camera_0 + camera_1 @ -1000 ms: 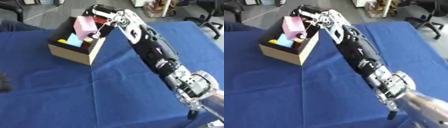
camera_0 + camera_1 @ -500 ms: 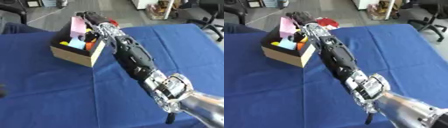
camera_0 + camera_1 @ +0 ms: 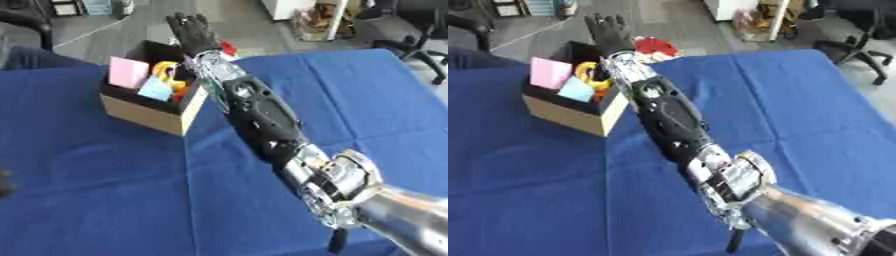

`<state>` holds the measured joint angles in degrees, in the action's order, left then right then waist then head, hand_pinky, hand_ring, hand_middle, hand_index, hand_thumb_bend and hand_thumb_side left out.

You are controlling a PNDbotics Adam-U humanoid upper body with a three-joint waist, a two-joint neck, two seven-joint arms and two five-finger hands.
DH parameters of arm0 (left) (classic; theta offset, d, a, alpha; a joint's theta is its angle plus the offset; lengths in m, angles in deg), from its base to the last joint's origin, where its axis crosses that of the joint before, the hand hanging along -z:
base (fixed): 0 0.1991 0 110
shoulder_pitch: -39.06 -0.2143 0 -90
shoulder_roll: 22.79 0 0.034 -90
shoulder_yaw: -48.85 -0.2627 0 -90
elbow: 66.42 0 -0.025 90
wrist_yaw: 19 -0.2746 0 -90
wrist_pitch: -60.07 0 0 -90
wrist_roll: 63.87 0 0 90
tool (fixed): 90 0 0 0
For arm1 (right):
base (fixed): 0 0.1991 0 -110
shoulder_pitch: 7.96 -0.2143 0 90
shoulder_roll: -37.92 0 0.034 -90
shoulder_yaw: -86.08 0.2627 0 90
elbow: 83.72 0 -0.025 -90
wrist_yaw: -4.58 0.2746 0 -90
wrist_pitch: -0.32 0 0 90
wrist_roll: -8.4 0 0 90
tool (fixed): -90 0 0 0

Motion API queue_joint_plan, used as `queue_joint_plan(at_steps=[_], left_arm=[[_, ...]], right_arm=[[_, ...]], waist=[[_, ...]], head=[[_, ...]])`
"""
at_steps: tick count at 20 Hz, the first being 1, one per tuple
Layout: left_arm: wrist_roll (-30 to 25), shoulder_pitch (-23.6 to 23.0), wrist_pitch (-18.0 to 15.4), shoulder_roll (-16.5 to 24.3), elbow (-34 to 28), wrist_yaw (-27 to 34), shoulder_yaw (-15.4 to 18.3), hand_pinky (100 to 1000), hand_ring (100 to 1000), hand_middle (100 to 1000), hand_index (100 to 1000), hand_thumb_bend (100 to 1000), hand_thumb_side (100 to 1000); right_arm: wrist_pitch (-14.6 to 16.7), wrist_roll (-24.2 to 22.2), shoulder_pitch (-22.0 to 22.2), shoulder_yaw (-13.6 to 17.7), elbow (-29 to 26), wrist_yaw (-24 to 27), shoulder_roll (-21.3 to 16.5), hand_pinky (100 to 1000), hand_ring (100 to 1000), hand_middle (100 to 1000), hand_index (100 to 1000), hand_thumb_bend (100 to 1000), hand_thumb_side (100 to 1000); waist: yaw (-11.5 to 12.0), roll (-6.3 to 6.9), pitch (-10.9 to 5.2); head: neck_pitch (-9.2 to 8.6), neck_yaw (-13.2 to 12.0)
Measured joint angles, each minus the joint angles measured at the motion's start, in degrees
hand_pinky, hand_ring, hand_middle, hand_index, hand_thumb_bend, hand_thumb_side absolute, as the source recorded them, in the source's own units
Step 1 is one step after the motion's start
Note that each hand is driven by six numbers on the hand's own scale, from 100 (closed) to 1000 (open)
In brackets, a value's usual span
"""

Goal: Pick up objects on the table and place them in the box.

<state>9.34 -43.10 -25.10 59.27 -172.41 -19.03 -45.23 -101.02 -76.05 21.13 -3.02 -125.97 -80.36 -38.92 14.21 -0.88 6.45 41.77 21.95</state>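
Note:
A cardboard box (image 3: 143, 113) stands on the blue table at the back left. Inside it lie a pink block (image 3: 128, 73), a light blue piece (image 3: 157, 89) and a yellow and orange thing (image 3: 168, 71). My right arm stretches from the lower right across the table to the box. My right hand (image 3: 192, 31) is raised above the box's far right corner, open, fingers straight, holding nothing. A dark bit of my left hand (image 3: 4, 183) shows at the left edge.
A red object (image 3: 654, 48) lies just past the box by the table's far edge. The blue cloth (image 3: 105, 190) covers the table. Office chairs (image 3: 846, 37) and floor lie beyond the far edge at the right.
My right hand held the pink block over the box. The block now sits inside the box at the left, and the hand has opened and moved beyond it.

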Motion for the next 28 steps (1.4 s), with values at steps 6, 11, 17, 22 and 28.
queue_joint_plan(at_steps=[6,11,17,22,28], left_arm=[[0.3,-0.1,0.0,0.0,0.0,0.0,0.2,716,636,637,794,292,636],[1.0,-0.3,0.1,0.0,0.0,-0.3,0.7,716,637,637,793,291,633],[2.3,-0.3,0.2,0.1,0.1,-0.6,1.2,714,641,642,794,287,629],[3.3,-0.3,0.3,0.1,0.2,-0.6,1.4,716,656,657,802,286,629],[3.8,-0.8,-0.2,0.1,0.4,-1.2,1.4,716,665,666,807,282,627]], right_arm=[[3.9,2.2,1.8,-1.7,-7.3,10.8,-3.0,945,797,808,963,351,187],[10.3,0.4,10.9,-5.4,-23.4,35.2,-8.9,915,740,752,939,111,124],[13.9,-1.3,29.3,-5.9,-44.8,65.8,-12.9,885,681,688,887,100,168],[16.7,-0.9,42.8,-3.7,-54.8,78.1,-11.9,872,651,643,859,100,192],[19.4,-0.2,53.9,-3.1,-57.6,82.7,-8.2,861,631,622,852,100,218]], waist=[[-2.0,-0.02,-0.01],[-4.1,-0.28,-0.07],[-6.5,-0.84,-0.07],[-7.9,-1.01,-0.02],[-9.2,-1.01,-0.01]], head=[[0.06,-1.2],[0.75,-3.7],[1.55,-8.4],[2.08,-13.6],[2.09,-17.9]])
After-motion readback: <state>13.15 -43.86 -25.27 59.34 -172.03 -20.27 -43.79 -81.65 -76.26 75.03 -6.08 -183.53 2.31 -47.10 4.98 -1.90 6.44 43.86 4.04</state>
